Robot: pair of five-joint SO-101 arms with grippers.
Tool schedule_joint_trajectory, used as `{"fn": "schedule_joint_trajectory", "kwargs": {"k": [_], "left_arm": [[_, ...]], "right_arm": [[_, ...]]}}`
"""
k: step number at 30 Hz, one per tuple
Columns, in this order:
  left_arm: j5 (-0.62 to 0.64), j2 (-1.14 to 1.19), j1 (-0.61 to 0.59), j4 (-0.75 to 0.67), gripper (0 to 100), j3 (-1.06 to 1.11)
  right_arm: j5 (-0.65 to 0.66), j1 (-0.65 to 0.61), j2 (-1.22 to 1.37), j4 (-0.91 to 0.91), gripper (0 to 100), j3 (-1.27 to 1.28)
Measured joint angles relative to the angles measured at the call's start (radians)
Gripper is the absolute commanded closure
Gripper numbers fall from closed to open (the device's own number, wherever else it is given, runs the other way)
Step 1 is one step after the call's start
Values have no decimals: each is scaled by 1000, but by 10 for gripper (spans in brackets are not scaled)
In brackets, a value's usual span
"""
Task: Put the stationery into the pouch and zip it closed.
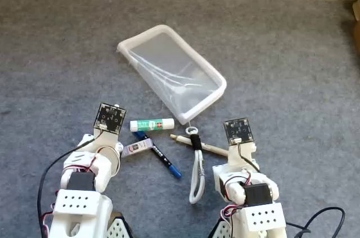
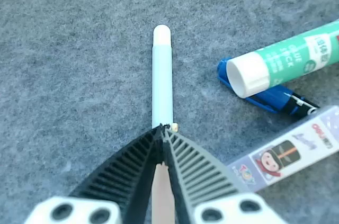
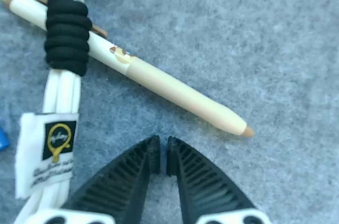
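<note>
Two pairs of fingers hang near the front edge of the table (image 1: 292, 52): your left fingers (image 2: 173, 140) are shut, empty, near a pale blue pen with a white cap (image 2: 162, 75); your right fingers (image 3: 176, 156) are pressed together, empty, just beside the cream plastic pen (image 3: 159, 83). The translucent white-rimmed pouch (image 1: 171, 72) lies mid-table.

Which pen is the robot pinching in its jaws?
The pale blue pen with the white rounded tip, clamped in the left gripper. The cream pen by the right gripper and the dark blue pen both lie ungripped.
</note>
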Motion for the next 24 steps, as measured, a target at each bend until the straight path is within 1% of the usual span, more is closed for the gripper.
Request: {"fn": "schedule_joint_trajectory", "kwargs": {"k": [15,20,24], "left_arm": [[0,0,0,0,993,0],[0,0,54,0,993,0],[0,0,60,0,993,0]], "right_arm": [[0,0,0,0,965,0],[0,0,0,0,965,0],[0,0,0,0,965,0]]}}
